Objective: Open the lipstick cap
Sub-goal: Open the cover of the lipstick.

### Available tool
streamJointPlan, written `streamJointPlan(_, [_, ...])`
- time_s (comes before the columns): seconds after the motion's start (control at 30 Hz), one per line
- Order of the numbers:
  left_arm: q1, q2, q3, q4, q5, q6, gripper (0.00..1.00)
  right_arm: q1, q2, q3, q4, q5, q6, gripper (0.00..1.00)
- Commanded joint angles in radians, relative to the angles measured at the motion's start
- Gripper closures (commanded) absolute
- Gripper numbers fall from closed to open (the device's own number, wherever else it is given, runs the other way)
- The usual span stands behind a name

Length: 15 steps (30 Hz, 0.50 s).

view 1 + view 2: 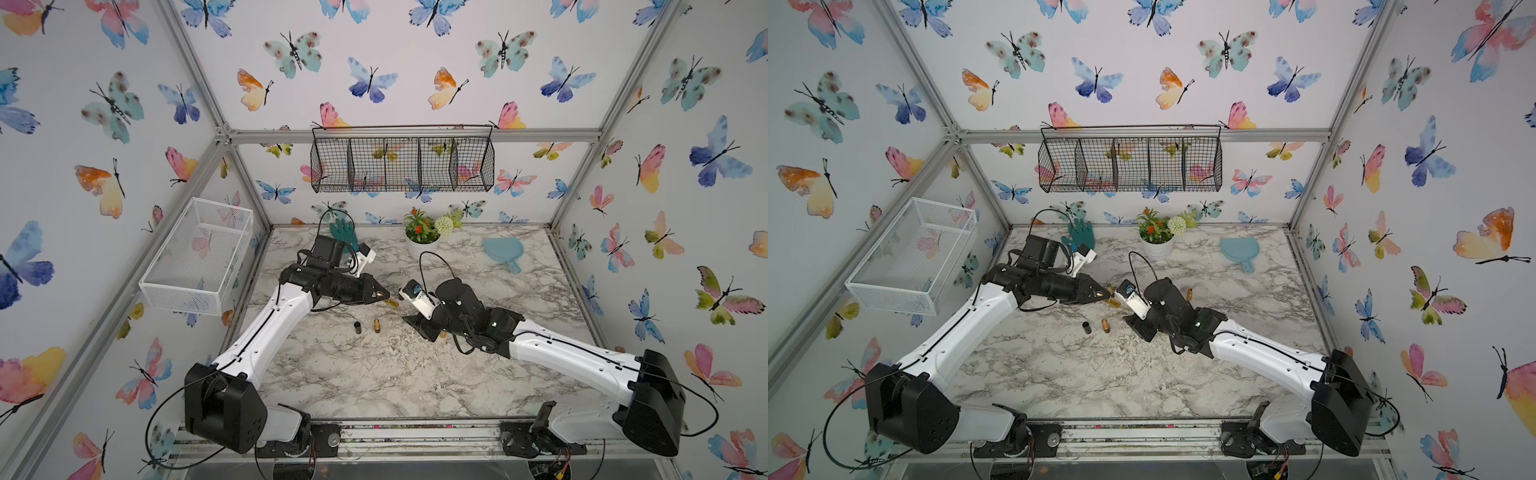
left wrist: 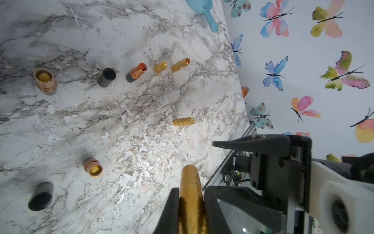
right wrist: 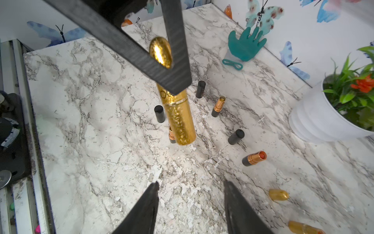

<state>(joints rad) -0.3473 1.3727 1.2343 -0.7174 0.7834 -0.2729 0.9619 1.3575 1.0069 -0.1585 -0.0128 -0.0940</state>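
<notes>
The lipstick [image 3: 179, 119] is closed, its seam just beyond the tips of the left gripper [image 2: 191, 191]. That gripper is clamped around one end and holds the lipstick in the air over the middle of the tabletop [image 1: 374, 374]. The free end points toward the right gripper [image 3: 191, 183], whose jaws stand apart with nothing between them, near the lipstick but clear of it.

Scattered on the tabletop around them are black caps [image 3: 236, 137], open tubes [image 3: 254, 158] with copper collars, a gold cap [image 3: 278, 195] and a closed gold tube [image 2: 183, 121]. One open tube is partly hidden behind the lipstick in the right wrist view, and another gold piece is cut off at that picture's edge.

Along the back edge are a glove [image 1: 344, 232], a pot [image 1: 420, 249] and a blue paddle [image 1: 502, 248]. In both top views the arms cover several of the small things.
</notes>
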Motion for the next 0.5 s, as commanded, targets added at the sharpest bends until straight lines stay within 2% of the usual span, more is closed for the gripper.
streamJointPlan(0.0, [0.013, -0.035, -0.007, -0.034, 0.121, 0.014, 0.99, 0.005, 0.006, 0.052, 0.071, -0.058, -0.013, 0.45])
streamJointPlan(0.27, [0.014, -0.031, -0.019, -0.052, 0.152, 0.038, 1.0, 0.005, 0.066, 0.08, 0.101, -0.092, -0.024, 0.46])
streamJointPlan(0.47, [0.014, -0.026, -0.005, -0.052, 0.151, 0.04, 1.0, 0.005, 0.095, 0.101, 0.1, -0.113, -0.031, 0.51])
